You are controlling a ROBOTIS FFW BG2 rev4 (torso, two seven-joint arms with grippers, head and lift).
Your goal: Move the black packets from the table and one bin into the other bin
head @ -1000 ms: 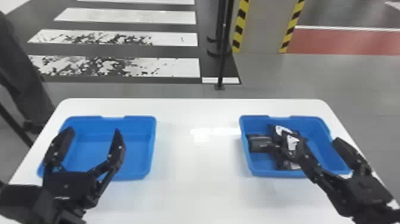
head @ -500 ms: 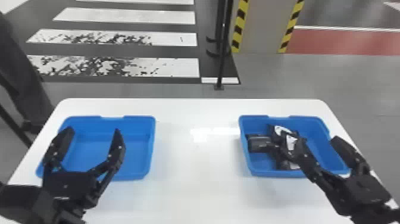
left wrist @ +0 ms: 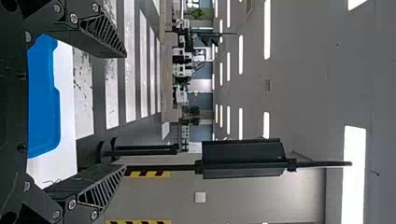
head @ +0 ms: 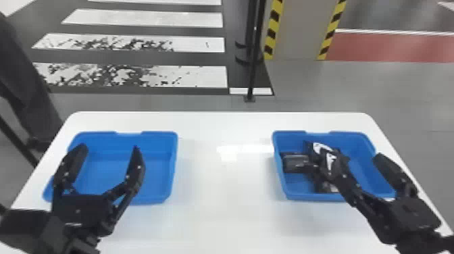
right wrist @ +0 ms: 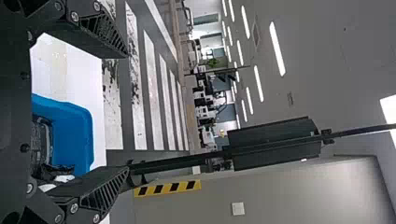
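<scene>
Grey floor (head: 388,84) stretches ahead of both hands. The white table (head: 226,189) spreads beneath and between them. One blue bin sits under and ahead of the left gripper (head: 109,148), the other bin (head: 288,142) under and ahead of the right gripper (head: 354,155). Both grippers are released, each with its two black fingers well apart. The black packets lie in the bin by the right gripper, bunched beneath and to the left of its left finger: a white-marked packet (head: 319,147) partly behind that finger, a dark packet (head: 294,162) farther left, and a partly hidden packet (head: 327,187) nearer the robot. Whether the finger touches them, I cannot tell.
</scene>
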